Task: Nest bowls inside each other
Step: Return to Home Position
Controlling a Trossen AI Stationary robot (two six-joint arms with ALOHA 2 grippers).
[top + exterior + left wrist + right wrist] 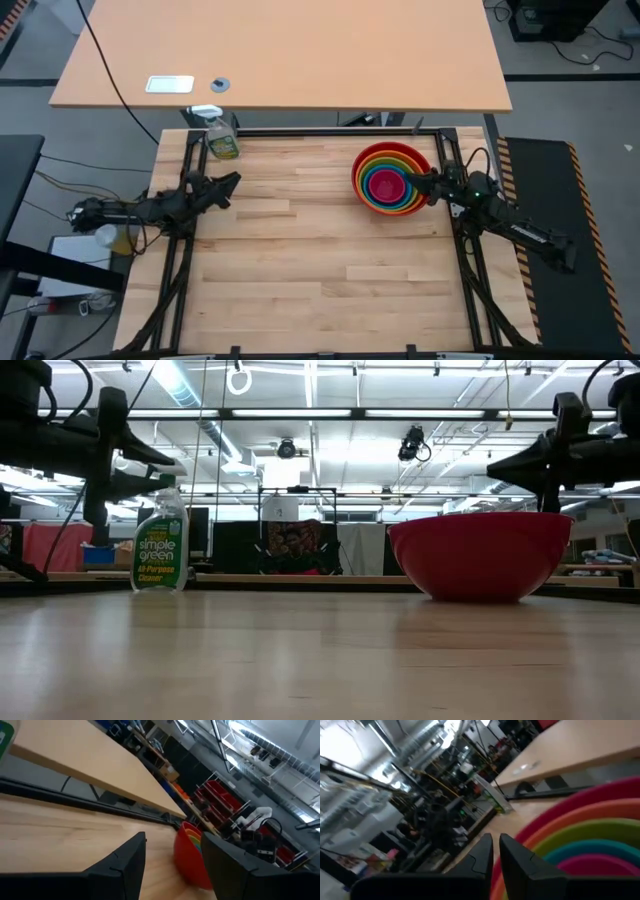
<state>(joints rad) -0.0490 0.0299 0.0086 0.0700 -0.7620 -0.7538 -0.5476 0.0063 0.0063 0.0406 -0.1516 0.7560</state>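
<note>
The bowls [390, 180] sit nested in one stack at the table's far right: red outermost, then orange, lime green and blue, with pink [385, 186] innermost. The red bowl [480, 555] rests on the table on its base. My right gripper [432, 186] hovers level at the stack's right side, just above the red rim [555, 815], with its fingers shut and nothing between them. My left gripper [232, 182] stands open at the table's left edge and points toward the bowls [187, 855] from far off.
A spray bottle [222, 140] with a green label stands upright at the table's far left corner [160, 545]. A black frame rail [330, 131] runs along the far edge. The wooden tabletop [300, 260] lies bare in the middle and near parts.
</note>
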